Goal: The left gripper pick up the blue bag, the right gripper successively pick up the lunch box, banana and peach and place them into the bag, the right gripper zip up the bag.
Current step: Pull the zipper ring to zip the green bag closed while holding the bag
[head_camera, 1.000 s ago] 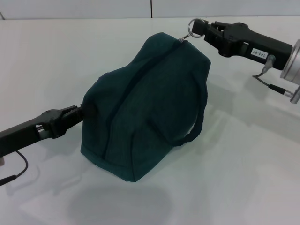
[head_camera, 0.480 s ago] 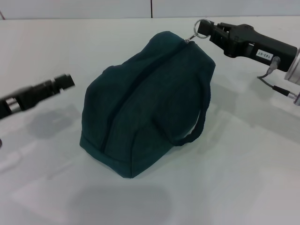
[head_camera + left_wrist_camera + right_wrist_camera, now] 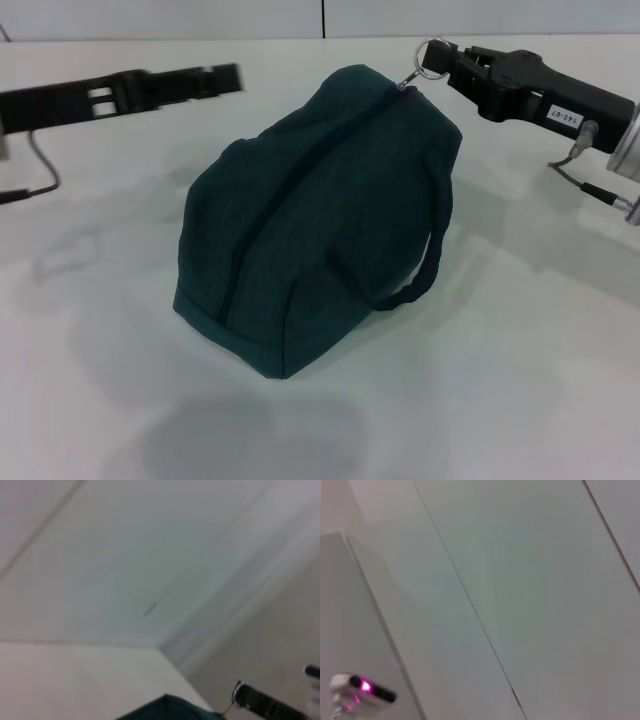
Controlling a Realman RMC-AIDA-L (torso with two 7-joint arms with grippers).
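White tabletop point(image 3: 520, 380) – plain, matte, spans whole head view; soft shadows on surface. Rear edge meets pale wall point(image 3: 200, 18); dark vertical seam point(image 3: 322, 18) splits wall panels. Left wrist view: pale panelled surface point(image 3: 125, 555), blurred. Right wrist view: grey-white panels point(image 3: 530, 580), thin diagonal seams – small white device with magenta light point(image 3: 362, 689) near corner.

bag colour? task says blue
Dark teal-green, plain: bag. Clearest in the head view.
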